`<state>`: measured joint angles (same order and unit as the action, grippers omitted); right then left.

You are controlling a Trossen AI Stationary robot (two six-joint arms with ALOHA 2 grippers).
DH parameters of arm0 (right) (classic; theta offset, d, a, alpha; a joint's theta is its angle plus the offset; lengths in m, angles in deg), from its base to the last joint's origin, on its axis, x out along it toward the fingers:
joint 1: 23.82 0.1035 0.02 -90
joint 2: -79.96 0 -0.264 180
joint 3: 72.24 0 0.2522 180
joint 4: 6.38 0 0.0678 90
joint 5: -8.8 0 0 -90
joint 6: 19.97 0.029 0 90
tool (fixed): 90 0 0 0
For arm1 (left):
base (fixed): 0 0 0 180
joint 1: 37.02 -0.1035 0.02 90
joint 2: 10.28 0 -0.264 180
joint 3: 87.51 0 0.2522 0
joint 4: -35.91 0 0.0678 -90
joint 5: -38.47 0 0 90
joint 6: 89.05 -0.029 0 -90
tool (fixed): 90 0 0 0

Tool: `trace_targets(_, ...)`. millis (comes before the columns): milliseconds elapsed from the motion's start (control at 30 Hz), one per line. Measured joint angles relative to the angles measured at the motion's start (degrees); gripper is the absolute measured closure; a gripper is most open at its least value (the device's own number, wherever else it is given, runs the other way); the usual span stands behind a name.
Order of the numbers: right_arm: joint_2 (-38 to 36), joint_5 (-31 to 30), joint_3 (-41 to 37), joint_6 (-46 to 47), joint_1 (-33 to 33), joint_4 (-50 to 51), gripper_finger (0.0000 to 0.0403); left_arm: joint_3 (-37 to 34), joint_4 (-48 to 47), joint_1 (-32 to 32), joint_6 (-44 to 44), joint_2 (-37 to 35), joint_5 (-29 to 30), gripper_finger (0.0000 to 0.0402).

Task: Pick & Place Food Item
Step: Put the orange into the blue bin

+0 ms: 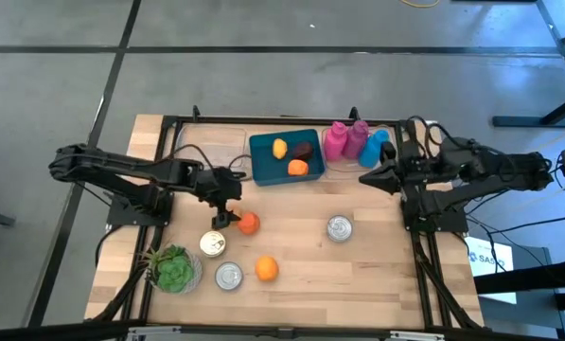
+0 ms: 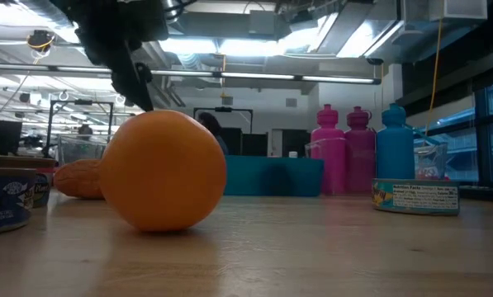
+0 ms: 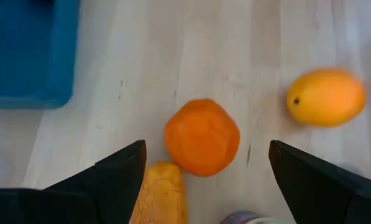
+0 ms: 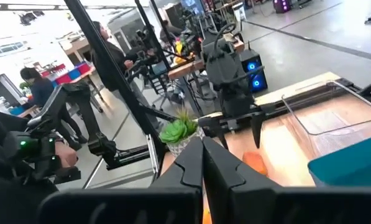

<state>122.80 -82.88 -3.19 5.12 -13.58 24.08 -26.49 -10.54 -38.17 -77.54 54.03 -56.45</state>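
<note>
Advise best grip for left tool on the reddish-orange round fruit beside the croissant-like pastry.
Come straight down with the left tool, open above it, and close across the widest middle of the reddish-orange round fruit. The yellow-brown pastry touches one side, so probably keep the fingers off that side, on the fruit's free flanks.

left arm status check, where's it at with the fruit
Left end effector open over orange fruit, not gripping. Right end effector shut, moving near bottles. Yellow-orange item touching the fruit.
</note>
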Motion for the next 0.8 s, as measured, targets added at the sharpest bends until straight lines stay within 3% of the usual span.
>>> trace_targets(133,0.9,0.0,-0.3,0.0,0.0,0.0,0.0397,0.0,1.5,2.0,-1.9,3.5,-0.1,0.0070)
trace_targets(433,1.0,1.2,-0.3,-0.2,0.0,0.0,0.0395,0.0,6.8,3.0,5.5,9.6,-0.2,0.0066)
trace_targets(800,1.0,1.2,-0.3,-1.0,1.9,0.5,0.0394,0.0,7.6,3.0,9.7,12.1,2.9,0.0064)
